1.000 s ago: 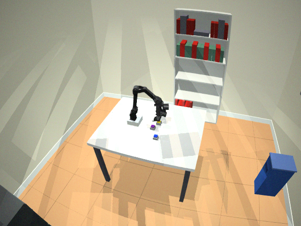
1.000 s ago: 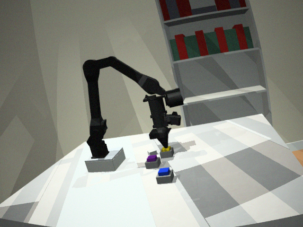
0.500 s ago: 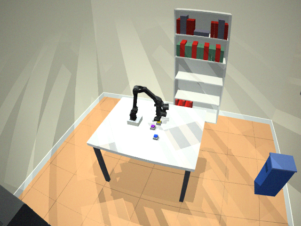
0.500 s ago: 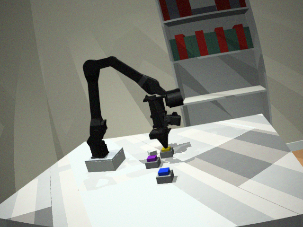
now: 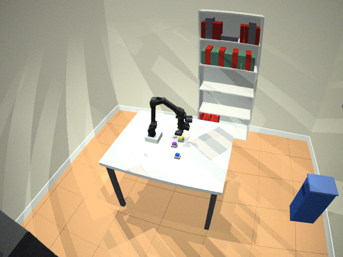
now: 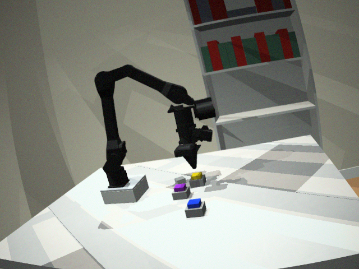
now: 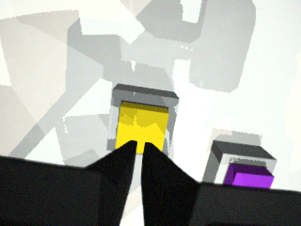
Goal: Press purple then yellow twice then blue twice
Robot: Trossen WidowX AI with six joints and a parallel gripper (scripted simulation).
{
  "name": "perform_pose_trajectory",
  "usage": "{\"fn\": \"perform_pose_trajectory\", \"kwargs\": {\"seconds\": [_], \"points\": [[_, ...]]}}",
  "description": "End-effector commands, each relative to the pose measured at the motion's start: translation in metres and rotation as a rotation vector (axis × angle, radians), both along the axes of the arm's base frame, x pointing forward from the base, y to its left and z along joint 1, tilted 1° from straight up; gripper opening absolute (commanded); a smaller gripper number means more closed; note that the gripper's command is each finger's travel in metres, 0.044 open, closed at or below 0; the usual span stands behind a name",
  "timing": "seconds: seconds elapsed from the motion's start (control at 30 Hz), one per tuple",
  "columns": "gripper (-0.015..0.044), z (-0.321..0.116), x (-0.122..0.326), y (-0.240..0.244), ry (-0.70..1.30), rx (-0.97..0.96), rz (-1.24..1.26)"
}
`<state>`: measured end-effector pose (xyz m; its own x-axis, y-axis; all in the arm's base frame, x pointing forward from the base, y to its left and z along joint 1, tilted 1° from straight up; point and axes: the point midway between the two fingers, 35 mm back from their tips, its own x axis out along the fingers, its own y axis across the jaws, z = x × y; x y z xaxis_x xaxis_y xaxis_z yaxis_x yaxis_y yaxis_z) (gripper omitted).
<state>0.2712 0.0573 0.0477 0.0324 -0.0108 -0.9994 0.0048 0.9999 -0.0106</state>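
My gripper (image 6: pixel 194 167) (image 7: pixel 139 149) is shut and empty. Its tip is a little above the yellow button (image 5: pixel 180 137) (image 6: pixel 196 175) (image 7: pixel 142 124), with a small gap showing in the exterior view. The yellow cap stands up out of its grey housing. The purple button (image 5: pixel 173 143) (image 6: pixel 179 187) (image 7: pixel 251 179) is beside it, raised, and partly cut off by the gripper body in the wrist view. The blue button (image 5: pixel 177 154) (image 6: pixel 193 203) stands raised nearer the front of the table and is not in the wrist view.
A small light grey block (image 6: pixel 180 179) lies behind the purple button, close to the yellow one. The arm's base box (image 5: pixel 153 137) (image 6: pixel 119 196) is left of the buttons on the white table (image 5: pixel 199 176) (image 6: pixel 231 243). A bookshelf (image 5: pixel 226 89) stands behind the table.
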Motion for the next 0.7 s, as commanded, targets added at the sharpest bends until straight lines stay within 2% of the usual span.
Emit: {"fn": "perform_pose_trajectory", "kwargs": {"seconds": [0.0,0.67], "points": [[0.002,0.002,0.001,0.0,-0.006,-0.001,-0.004],[0.002,-0.028,0.002,-0.001,-0.006,-0.001,-0.004]]}}
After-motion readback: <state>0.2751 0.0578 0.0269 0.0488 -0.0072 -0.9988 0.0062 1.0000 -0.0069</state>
